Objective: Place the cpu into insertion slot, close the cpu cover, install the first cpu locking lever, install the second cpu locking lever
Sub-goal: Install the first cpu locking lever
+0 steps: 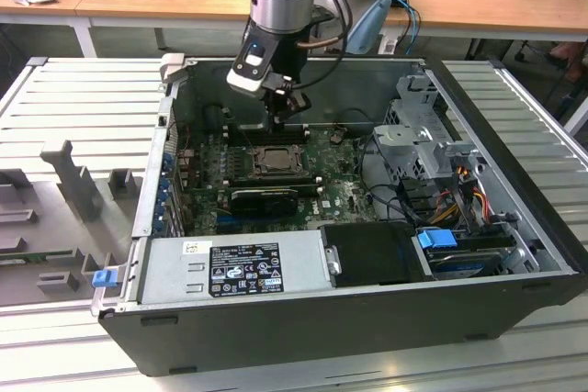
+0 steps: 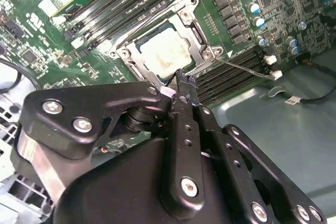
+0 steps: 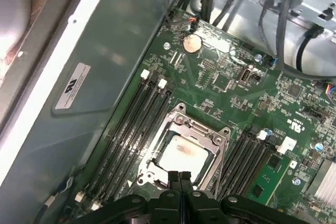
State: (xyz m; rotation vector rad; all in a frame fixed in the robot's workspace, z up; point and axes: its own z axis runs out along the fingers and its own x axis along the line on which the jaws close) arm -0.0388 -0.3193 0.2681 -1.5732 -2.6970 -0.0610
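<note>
Inside the open computer case (image 1: pixel 367 323), on the green motherboard (image 3: pixel 231 93), you can see the cpu (image 3: pixel 181 153) lying flat in the insertion slot (image 1: pixel 253 155). The cpu cover (image 3: pixel 202 125) lies down over it, so the pale chip shows through the square cut-out of the silver frame. In the exterior view, your gripper (image 1: pixel 281 119) hangs from the arm just above the socket, in the middle part of the case. In both wrist views the two black fingers are pressed together, and nothing is visible between them. In the second wrist view the tips of the gripper (image 2: pixel 184 80) are at one edge of the frame, beside the chip, but you cannot tell from these views whether they touch the metal. From one corner of the socket a thin locking lever (image 2: pixel 247 68) runs out sideways across the dark memory slots (image 2: pixel 231 74), away from the frame. Long memory slots lie on both sides of the socket, and a round coin battery (image 3: pixel 192 43) sits farther along the board
</note>
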